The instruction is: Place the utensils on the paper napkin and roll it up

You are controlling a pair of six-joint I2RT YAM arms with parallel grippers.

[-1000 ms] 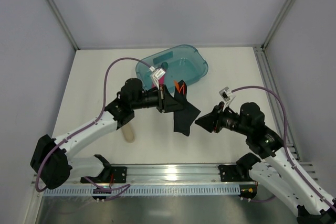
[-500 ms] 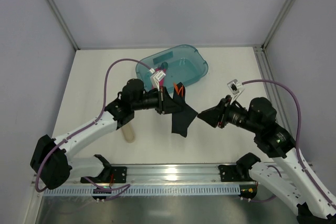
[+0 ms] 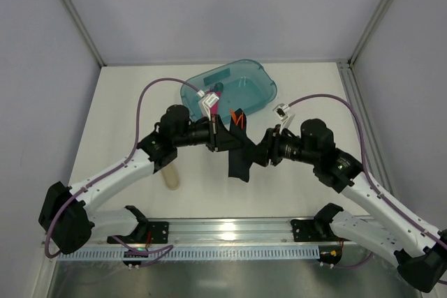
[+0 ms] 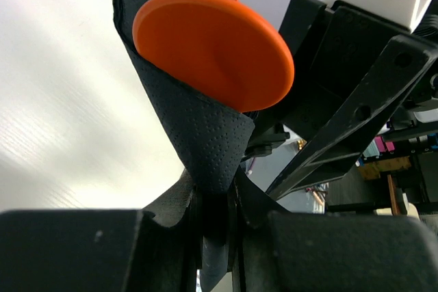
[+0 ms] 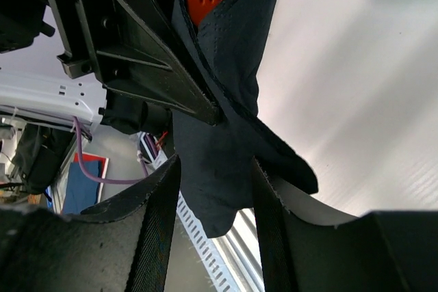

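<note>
Left hand (image 3: 218, 135) pinches the black paper napkin (image 3: 241, 160) aloft over the worktop (image 3: 126, 102), orange utensils (image 3: 239, 118) poking out at 12 o'clock. Right hand (image 3: 264, 151), jaws spread, straddles the loose tail at 6 o'clock. Best to close low there and wrap snugly, without tugging them loose.

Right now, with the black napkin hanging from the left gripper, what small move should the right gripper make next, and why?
Probably close the right gripper on the hanging tail of the black napkin. Its jaws stand open on either side of that tail, while the left gripper pinches the napkin around the orange utensils, so a second grip seems ready.
</note>
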